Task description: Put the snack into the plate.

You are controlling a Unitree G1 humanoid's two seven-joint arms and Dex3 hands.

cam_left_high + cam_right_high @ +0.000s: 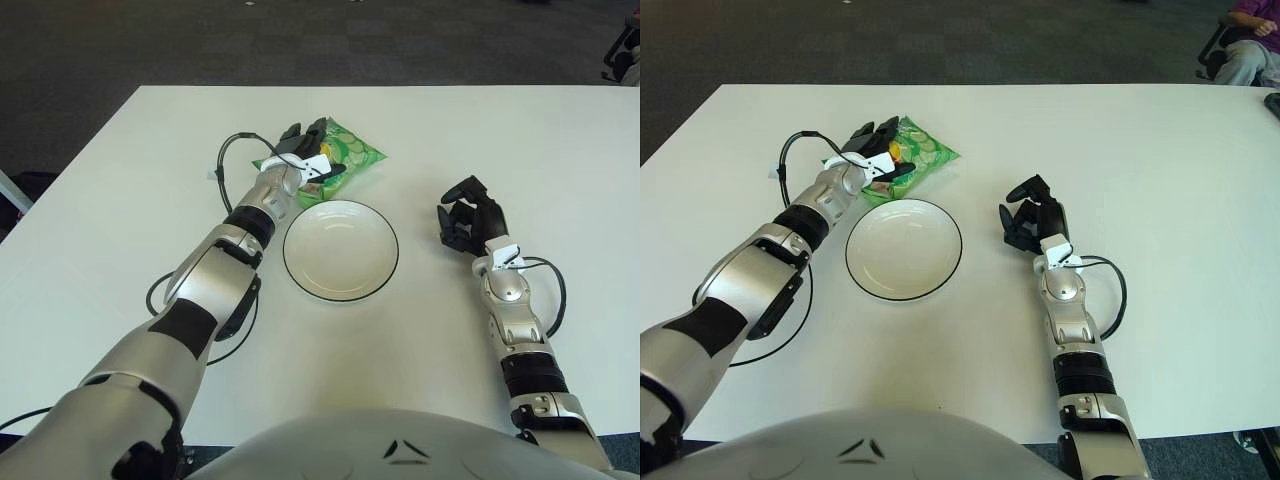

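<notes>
Reaching across the upper middle of the frame, the left hand (305, 152) sat on the near-left end of the snack (340, 157), its dark fingers draped over the green bag. They were spread wide open and had not yet closed on it. The snack lay flat on the tabletop (120, 200), just above the plate (340, 250) and close to its far rim, not yet inside it.

To do this step well, the fingers would need to pinch the bag's edge fully before any lift, since a soft, crinkly pack is likely to slip or fold out of a loose hold. A short rise, enough to clear the rim, then a small pull toward the lower part of the frame should bring it over the plate's centre. Dragging it would probably nudge the plate.

The left arm was stretched long from the lower left, forearm angled up and to the right, wrist bent over the bag. The right hand (470, 215) showed to the right of the plate, well apart from it, fingers curled and holding nothing.
</notes>
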